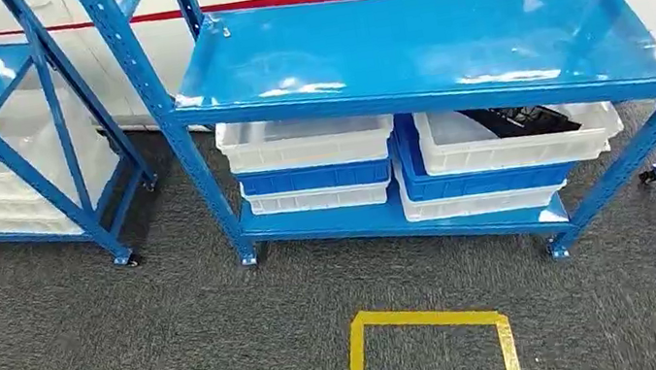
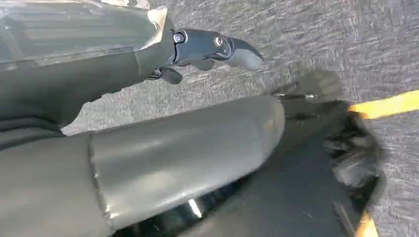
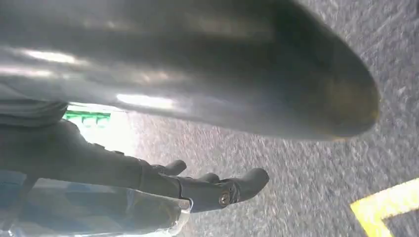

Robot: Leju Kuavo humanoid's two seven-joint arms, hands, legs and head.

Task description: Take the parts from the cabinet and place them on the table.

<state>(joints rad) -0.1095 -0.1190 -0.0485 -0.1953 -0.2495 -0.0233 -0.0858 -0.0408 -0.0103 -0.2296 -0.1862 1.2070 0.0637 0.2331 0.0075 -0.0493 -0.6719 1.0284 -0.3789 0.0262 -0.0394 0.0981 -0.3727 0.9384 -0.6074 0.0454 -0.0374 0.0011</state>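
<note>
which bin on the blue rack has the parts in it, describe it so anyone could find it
Start at the middle blue rack and look under its shiny top shelf to the lower shelf. There, on the right stack, the top white bin sits in a blue bin. Black parts lie in it.

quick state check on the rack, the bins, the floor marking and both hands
blue rack: top shelf bare, bins stacked on the lower shelf
right top white bin: dark parts inside
left top white bin: contents not visible
yellow tape square: on the carpet
left robot hand: holds nothing
right robot hand: holds nothing
</note>
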